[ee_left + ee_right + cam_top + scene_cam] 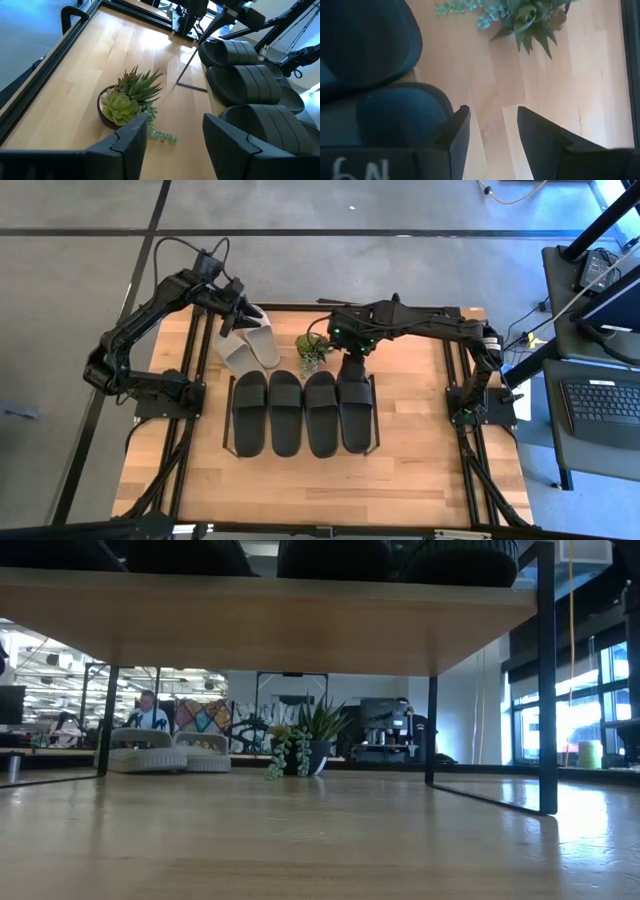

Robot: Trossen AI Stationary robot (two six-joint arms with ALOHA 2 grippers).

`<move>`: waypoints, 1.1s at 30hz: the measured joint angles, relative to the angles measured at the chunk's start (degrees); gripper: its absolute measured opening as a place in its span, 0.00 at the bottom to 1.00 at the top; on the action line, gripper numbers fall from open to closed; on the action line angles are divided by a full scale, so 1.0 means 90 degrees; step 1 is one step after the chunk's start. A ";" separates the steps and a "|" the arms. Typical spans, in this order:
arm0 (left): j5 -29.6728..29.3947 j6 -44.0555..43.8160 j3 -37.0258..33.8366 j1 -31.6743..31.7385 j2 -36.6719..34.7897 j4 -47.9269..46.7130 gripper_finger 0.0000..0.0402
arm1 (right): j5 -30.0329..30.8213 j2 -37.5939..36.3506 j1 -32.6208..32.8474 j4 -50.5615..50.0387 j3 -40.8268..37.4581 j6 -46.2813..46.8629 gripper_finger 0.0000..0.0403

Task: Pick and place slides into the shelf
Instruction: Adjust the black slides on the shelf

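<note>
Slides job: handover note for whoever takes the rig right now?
Left gripper: open, empty, above the two grey slides at the table's back left.
Right gripper: open, empty, over the back end of the rightmost black slide.
Shelf: four black slides lined up side by side on it.
Potted plant: on the table behind the shelf, between the two grippers.
Done: four black slides placed.
Left: both grey slides sit on the table, not on the shelf.
</note>
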 joint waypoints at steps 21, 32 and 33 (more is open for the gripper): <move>-0.0002 -0.0002 0.0000 0.0000 0.0000 -0.0067 0.45 | -0.0345 0.0149 0.0010 0.0351 0.0000 -0.0329 0.41; -0.0007 -0.0002 0.0000 -0.0002 0.0002 -0.0159 0.45 | -0.0333 0.0194 0.0128 0.0132 0.0000 -0.0298 0.41; -0.0007 -0.0002 0.0000 -0.0001 0.0002 -0.0158 0.45 | -0.0335 0.0194 0.0149 0.0076 0.0000 -0.0291 0.41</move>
